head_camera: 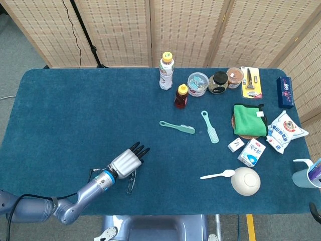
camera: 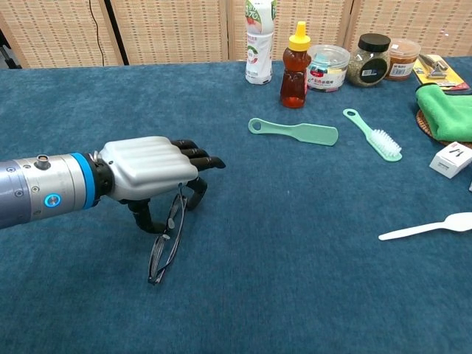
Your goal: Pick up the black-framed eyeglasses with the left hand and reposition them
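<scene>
The black-framed eyeglasses [camera: 167, 240] sit near the front left of the worktop [head_camera: 75, 115], tilted up on edge: the lower end of the frame rests on the blue cloth and the upper end runs up beneath the left hand [camera: 147, 171]. From the head view they show only as a thin dark shape [head_camera: 131, 181] just under the knuckles. The left hand lies over them, silver back upward, its dark fingers [camera: 198, 161] stretched forward while the thumb and a curled finger below close on the top of the frame, so the hand pinches the eyeglasses there. The grey forearm with its blue ring comes in from the left edge. The right hand's dark fingers just show at the right edge of the head view.

Well apart from this, toward the middle of the worktop, lie a mint-green brush [camera: 293, 132] with a flat handle and, beside it, a second green brush with white bristles [camera: 373, 135]. Behind them, along the far edge, stand a white drink bottle [camera: 259, 40], a honey bottle with a yellow cap [camera: 294, 65], a clear tub [camera: 327, 67] and two jars, one dark-lidded [camera: 369, 60].

Off to the right a folded green cloth [head_camera: 248, 119] rests on a round mat, with a small white box [head_camera: 235, 144] and a milk carton [head_camera: 252, 152] just in front of it. A white plastic spoon [head_camera: 217, 175] lies next to an upturned cream bowl [head_camera: 246, 181]. A snack packet [head_camera: 285, 130], a dark blue box [head_camera: 284, 92] and a yellow card pack [head_camera: 251, 83] sit nearer the far right corner.
</scene>
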Motion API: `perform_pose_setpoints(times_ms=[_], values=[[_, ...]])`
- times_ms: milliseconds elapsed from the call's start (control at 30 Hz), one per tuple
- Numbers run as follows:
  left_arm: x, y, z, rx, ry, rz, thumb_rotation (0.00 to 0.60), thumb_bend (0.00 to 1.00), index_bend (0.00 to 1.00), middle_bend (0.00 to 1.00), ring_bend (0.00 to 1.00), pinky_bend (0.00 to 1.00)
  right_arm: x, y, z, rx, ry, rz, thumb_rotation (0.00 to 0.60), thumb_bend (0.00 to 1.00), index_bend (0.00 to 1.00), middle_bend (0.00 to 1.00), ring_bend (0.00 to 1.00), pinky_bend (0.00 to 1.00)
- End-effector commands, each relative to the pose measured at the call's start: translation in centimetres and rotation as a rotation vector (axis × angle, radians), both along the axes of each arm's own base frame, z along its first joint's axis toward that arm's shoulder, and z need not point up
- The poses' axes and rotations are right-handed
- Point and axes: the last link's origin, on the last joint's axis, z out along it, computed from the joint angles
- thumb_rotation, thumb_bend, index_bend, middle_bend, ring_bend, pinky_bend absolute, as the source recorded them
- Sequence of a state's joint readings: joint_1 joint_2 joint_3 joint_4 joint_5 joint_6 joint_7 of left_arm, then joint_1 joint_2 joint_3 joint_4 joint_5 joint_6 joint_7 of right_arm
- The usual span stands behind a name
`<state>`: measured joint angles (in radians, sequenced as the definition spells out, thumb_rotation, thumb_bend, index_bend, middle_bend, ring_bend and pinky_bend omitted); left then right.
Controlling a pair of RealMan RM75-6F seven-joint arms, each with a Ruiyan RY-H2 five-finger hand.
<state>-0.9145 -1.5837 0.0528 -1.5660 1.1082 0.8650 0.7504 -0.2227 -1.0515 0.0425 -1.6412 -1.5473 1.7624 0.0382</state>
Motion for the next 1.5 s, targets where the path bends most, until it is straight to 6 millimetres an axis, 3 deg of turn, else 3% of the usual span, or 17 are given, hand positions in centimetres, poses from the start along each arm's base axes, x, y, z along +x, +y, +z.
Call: perform_pose_setpoints(times_ms=[33,167,433,533,633,733,833,1133,1500], values=[[-0.1,0.0,0.0,0.002,-0.001,0.002,0.549,0.23,0.46,0.0,0.0,0.0,0.0,0.0,0.0,0.001,0.0,0.0,0.6,0.31,0.24,0.07,0.1,0.23],[-0.1,0.1,0.1,0.004,-0.002,0.006,0.548,0.23,0.41,0.0,0.0,0.0,0.1,0.0,0.0,0.001,0.0,0.001,0.6,0.31,0.24,0.07,0.1,0.23],[-0.2,0.3,0.9,0.014,-0.021,0.02,0.547,0.23,0.08,0.0,0.0,0.0,0.1,-0.2,0.0,0.003,0.0,0.004,0.6,0.31,0.24,0.08,0.1,0.23],[-0.4,0.5,1.5,0.024,-0.028,0.03,0.549,0.23,0.0,0.0,0.0,0.0,0.2,-0.3,-0.1,0.005,-0.002,0.008,0.6,0.31,0.24,0.08,0.1,0.23],[-0.9,0.6,2.9,0.049,-0.047,0.048,0.549,0.23,0.0,0.0,0.0,0.0,0.2,-0.6,-0.2,0.009,-0.004,0.015,0.6,0.31,0.24,0.08,0.1,0.23],[-2.2,0.2,6.0,0.115,-0.106,0.094,0.551,0.23,0.0,0.0,0.0,0.0,0.2,-1.0,-0.1,0.012,-0.001,0.024,0.6,0.31,0.24,0.08,0.1,0.23],[-3.2,-0.4,7.8,0.156,-0.14,0.119,0.55,0.23,0.0,0.0,0.0,0.0,0.2,-1.3,-0.1,0.016,0.0,0.029,0.6,0.31,0.24,0.08,0.1,0.23],[-7.7,-3.7,14.7,0.337,-0.261,0.251,0.551,0.23,0.0,0.0,0.0,0.0,0.6,-3.3,-0.8,0.056,-0.003,0.076,0.6,0.31,0.24,0.08,0.1,0.23],[-12.3,-8.4,19.6,0.497,-0.342,0.385,0.554,0.23,0.0,0.0,0.0,0.0,1.6,-5.3,-1.8,0.107,-0.002,0.13,0.6,0.31,0.25,0.08,0.1,0.22]])
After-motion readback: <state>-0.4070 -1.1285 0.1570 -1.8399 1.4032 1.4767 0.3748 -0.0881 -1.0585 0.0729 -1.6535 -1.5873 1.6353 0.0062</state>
